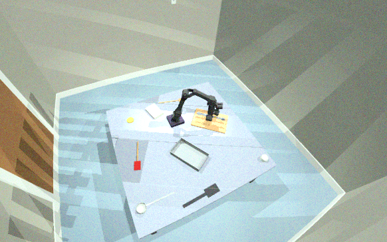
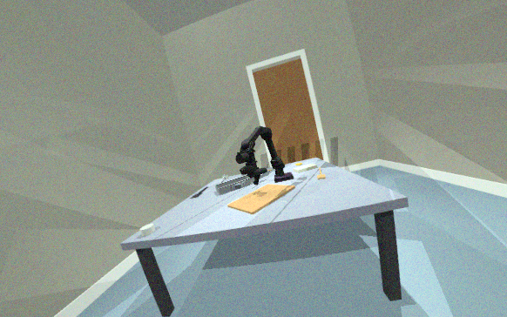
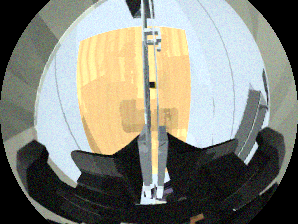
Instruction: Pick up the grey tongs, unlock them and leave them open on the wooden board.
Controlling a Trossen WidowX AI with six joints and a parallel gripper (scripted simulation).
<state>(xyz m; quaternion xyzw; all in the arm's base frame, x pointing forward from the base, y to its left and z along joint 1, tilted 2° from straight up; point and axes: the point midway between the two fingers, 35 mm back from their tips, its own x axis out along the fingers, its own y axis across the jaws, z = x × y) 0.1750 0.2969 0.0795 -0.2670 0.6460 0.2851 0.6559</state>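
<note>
My gripper (image 1: 209, 118) (image 2: 256, 182) (image 3: 152, 132) is shut on the grey tongs (image 1: 201, 114) (image 3: 147, 75). It holds them above the wooden board (image 1: 217, 128) (image 2: 244, 205) (image 3: 100, 95). In the wrist view the two long arms of the tongs run up the middle, close together with a narrow gap. In the top view the tongs extend to both sides of the fingers and look roughly level. The height of the tongs over the board and the state of the lock are hard to tell. The roasting tin (image 1: 185, 161) (image 2: 224, 188) stands apart from the board.
A white block (image 1: 154, 111) and a yellow disc (image 1: 129, 120) lie beyond the arm's base. A red-headed spatula (image 1: 137, 165), a white ladle (image 1: 141, 208) and a black spatula (image 1: 211, 190) lie farther off. A white cup (image 1: 264, 157) (image 2: 147, 230) stands near a table corner.
</note>
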